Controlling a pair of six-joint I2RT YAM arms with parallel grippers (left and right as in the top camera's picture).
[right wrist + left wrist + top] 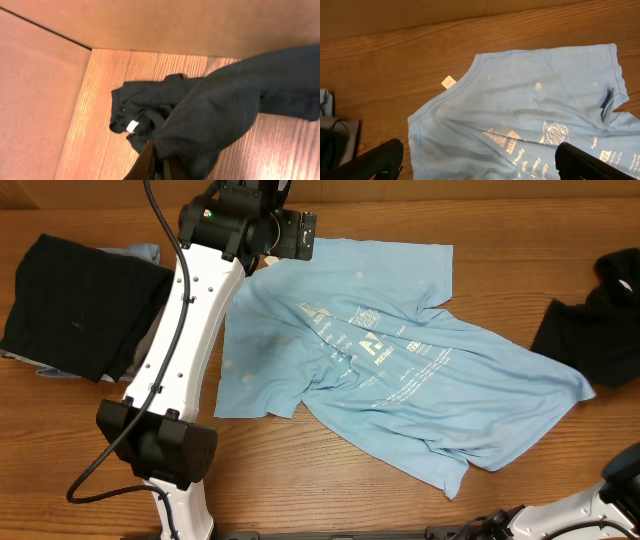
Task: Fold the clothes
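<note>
The left gripper (pixel 479 151) hangs with its jaws spread wide and nothing between them, directly over the neck end of the light blue T-shirt (pixel 400 360). In its wrist view the collar curve and a small white label (pixel 448 81) lie just ahead of the fingertips, and the printed chest runs back underneath them. From there the shirt sprawls away across the wooden table (pixel 300 490), flat in places but creased, with one sleeve turned under and the lower hem skewed; no fold has been made in it. Off to this gripper's outer side lies a dark stack (pixel 80 305), black on top with grey and pale blue edges peeping out, which looks already folded and set aside. Far across the shirt, at the opposite table end, the right gripper (pixel 155 169) is closed, with a crumpled black garment (pixel 220 115) right against its tips; whether cloth is pinched there I cannot tell. As I judge it, one pile is done, and the blue shirt and the black heap remain.
</note>
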